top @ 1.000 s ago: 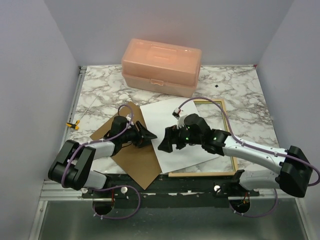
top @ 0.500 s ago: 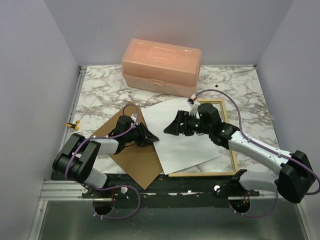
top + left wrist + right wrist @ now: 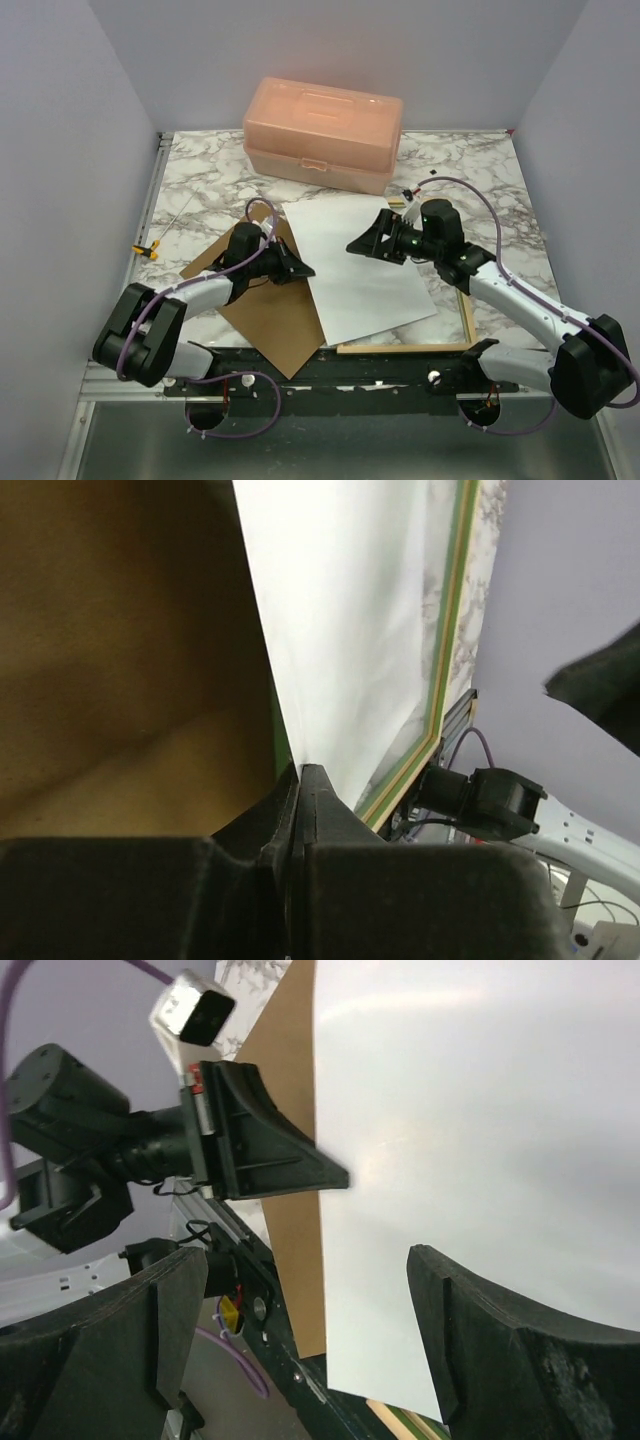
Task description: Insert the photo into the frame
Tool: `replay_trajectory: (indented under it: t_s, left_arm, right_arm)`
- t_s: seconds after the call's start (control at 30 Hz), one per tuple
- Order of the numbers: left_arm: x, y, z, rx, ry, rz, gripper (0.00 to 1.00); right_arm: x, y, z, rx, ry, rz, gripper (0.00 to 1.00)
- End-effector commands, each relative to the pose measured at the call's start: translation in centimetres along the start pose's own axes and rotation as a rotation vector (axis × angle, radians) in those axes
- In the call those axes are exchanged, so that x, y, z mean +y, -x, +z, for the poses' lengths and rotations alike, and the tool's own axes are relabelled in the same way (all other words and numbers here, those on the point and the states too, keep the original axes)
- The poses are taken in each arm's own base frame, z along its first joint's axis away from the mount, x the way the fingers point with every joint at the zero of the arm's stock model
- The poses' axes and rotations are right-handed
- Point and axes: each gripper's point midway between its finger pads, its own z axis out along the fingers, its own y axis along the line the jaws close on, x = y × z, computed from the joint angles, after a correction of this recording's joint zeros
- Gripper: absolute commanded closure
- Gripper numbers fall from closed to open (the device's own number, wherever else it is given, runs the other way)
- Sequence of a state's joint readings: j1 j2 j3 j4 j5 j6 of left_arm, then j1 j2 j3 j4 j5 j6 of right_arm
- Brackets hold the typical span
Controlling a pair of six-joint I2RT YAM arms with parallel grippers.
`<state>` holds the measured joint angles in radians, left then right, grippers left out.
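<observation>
The photo (image 3: pixel 350 265) lies white side up on the marble table, partly over the frame (image 3: pixel 405 347), whose pale wood and green edges show at the bottom and right. My left gripper (image 3: pixel 299 268) is shut on the photo's left edge. In the left wrist view the jaws (image 3: pixel 298 777) meet where the white sheet (image 3: pixel 350 610) ends, with the frame's green strip (image 3: pixel 455 610) beyond. My right gripper (image 3: pixel 366 245) hovers open over the photo's upper right part. In the right wrist view its fingers (image 3: pixel 510 1340) stand wide apart above the white photo (image 3: pixel 470 1110), holding nothing.
A brown backing board (image 3: pixel 265 315) lies under the photo's left side and the left gripper. A peach plastic box (image 3: pixel 325 130) stands at the back. A small yellow clip (image 3: pixel 148 250) sits at the table's left edge. The black base rail runs along the near edge.
My left gripper has closed on the photo's left edge. The right arm has risen and moved back and right across the photo, staying open. The photo has turned slightly.
</observation>
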<state>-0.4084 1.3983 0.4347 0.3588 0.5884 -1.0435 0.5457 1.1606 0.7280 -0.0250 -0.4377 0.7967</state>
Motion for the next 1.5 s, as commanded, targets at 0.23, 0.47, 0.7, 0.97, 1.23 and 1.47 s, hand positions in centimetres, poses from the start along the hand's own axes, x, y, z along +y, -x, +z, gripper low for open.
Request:
replay_trajectory:
  t_s: [0.23, 0.47, 0.7, 0.97, 1.23, 1.47]
  left_arm:
    - [-2.3, -0.9, -1.8, 0.109, 0.014, 0.175, 1.0]
    - [-3.5, -1.7, -1.1, 0.184, 0.014, 0.219, 1.0]
    - [-4.6, -3.0, -0.3, 0.232, 0.01, 0.237, 1.0]
    - [-4.4, -2.6, 0.0, 0.229, 0.044, 0.25, 1.0]
    - [-5.3, -1.6, 1.0, 0.243, 0.042, 0.264, 1.0]
    - [-6.1, -1.2, 2.1, 0.258, 0.027, 0.258, 1.0]
  right_arm:
    - [-0.5, 1.3, -1.5, -0.006, -0.029, 0.016, 0.06]
    - [-0.7, 2.1, -2.2, -0.023, -0.043, 0.01, 0.06]
    - [-0.7, 2.9, -2.7, -0.039, -0.063, -0.007, 0.06]
    - [-0.9, 3.6, -3.1, -0.051, -0.098, -0.03, 0.06]
    - [-1.1, 3.9, -3.3, -0.053, -0.124, -0.041, 0.06]
    - [-1.3, 4.1, -3.5, -0.057, -0.14, -0.045, 0.06]
